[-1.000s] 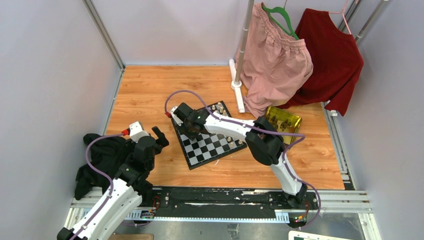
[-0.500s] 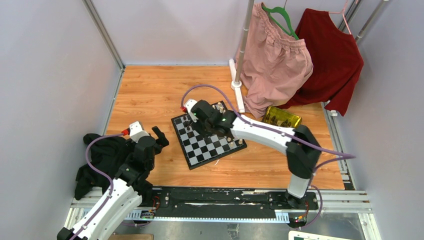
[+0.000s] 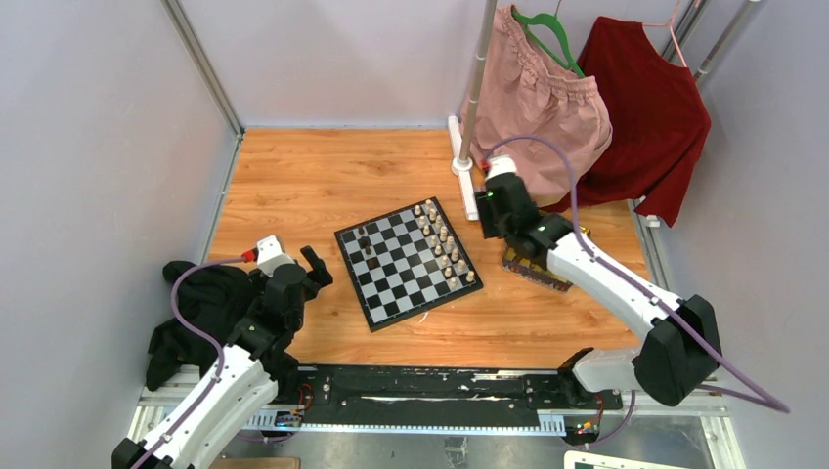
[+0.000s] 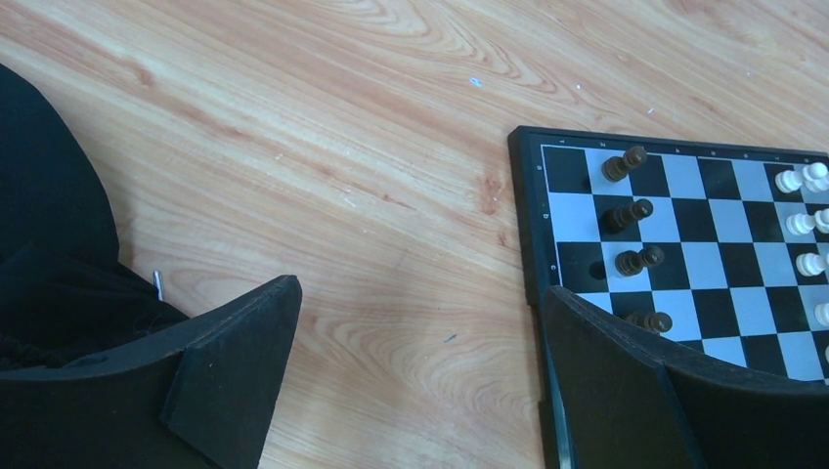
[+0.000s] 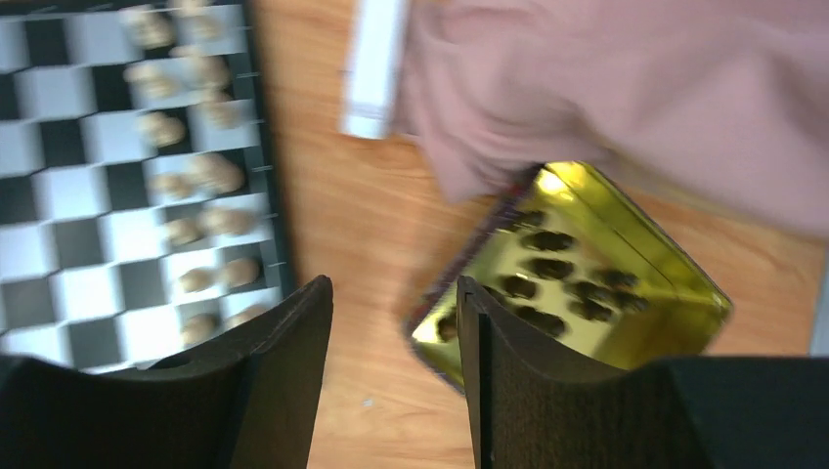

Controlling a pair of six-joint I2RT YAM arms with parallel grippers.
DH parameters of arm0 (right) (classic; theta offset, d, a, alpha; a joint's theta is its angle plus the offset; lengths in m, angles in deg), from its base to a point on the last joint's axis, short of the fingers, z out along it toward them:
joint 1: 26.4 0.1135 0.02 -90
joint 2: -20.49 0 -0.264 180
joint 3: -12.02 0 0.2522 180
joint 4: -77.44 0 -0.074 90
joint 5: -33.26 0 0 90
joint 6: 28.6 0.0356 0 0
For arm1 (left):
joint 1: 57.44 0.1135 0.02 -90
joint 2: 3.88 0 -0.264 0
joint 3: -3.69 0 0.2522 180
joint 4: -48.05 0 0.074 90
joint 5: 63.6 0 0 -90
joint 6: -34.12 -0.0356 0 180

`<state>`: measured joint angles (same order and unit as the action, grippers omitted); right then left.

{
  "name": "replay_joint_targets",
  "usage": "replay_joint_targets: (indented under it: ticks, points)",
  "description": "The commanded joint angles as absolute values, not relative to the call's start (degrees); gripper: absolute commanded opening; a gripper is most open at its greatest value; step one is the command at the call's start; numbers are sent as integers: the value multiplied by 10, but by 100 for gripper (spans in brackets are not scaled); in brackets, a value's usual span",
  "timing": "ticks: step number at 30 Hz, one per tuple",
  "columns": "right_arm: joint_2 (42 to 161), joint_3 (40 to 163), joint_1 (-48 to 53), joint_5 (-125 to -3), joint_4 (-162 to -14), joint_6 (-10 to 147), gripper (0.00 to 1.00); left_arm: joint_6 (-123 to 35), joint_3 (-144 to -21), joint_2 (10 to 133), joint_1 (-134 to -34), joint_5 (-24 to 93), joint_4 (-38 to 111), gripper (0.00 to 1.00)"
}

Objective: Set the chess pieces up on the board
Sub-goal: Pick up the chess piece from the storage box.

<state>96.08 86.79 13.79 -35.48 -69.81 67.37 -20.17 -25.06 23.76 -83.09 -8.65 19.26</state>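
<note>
The board point(image 3: 396, 285) lies in the middle of the wooden floor. Several dark chess pieces point(image 3: 364, 241) stand in its left column, seen closer in the left wrist view point(image 4: 627, 215). Cream pieces point(image 3: 445, 244) fill its right side. More dark chess pieces point(image 5: 552, 266) lie in the gold tray point(image 5: 675, 283). My right gripper point(image 3: 499, 227) hangs over the floor strip between board and tray, open and holding nothing point(image 5: 393, 293). My left gripper point(image 3: 303, 269) hovers over bare wood left of the board point(image 4: 533, 234), wide open and holding nothing point(image 4: 420, 293).
A black cloth point(image 3: 200, 308) lies at the near left, beside the left arm. A clothes rack pole point(image 3: 474, 88) with a white foot point(image 3: 459, 166) stands behind the board, carrying a pink garment point(image 3: 543, 107) and a red one point(image 3: 650, 107). Grey walls close in the floor.
My right arm has swung from the board's left side across to the gold tray, and its jaws have widened. The dark pieces on the left column are now uncovered. The left arm has not moved.
</note>
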Motion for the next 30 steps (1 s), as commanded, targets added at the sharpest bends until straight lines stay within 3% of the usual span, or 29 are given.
replay_joint_targets:
  ticks: [1, 9, 30]
  points:
    - [943, 833, 26, -337, -724, 727, 54, -211, -245, 250, -835, -82, 217, 100]
    - [1019, 851, -102, -401, -727, 745, 53, -217, -245, 252, -835, -71, 220, 100]
    - [1133, 896, -158, -489, -740, 742, 48, -223, -244, 262, -835, -61, 233, 100]
